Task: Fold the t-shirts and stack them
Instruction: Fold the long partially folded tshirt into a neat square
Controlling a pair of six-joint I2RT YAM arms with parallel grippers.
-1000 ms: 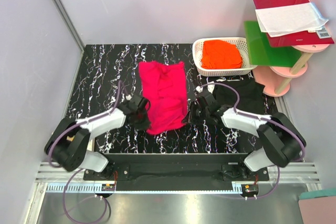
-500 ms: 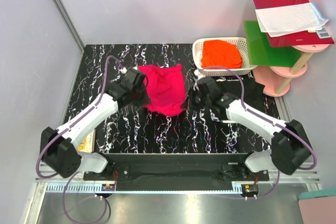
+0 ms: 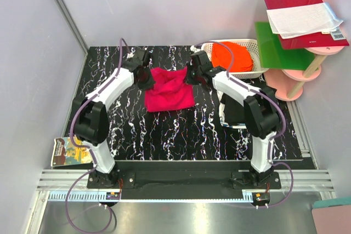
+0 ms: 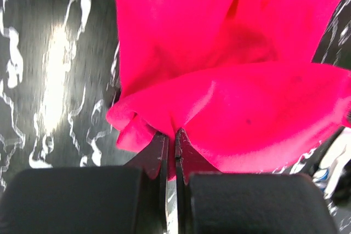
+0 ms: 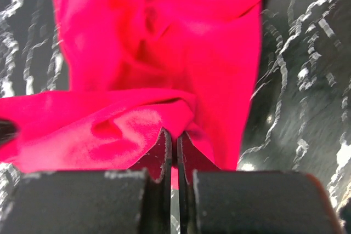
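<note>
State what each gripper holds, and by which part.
Both hold the magenta-pink t-shirt: left gripper pinches its near-left corner, right gripper its near-right corner, folding them over toward the back.

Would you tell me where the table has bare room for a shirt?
Bare: the near strip of the table, in front of the pink shirt, left of the black shirt; also left of the left arm. Crowded: the back, where the left gripper and right gripper hold the pink shirt, and around the basket.
</note>
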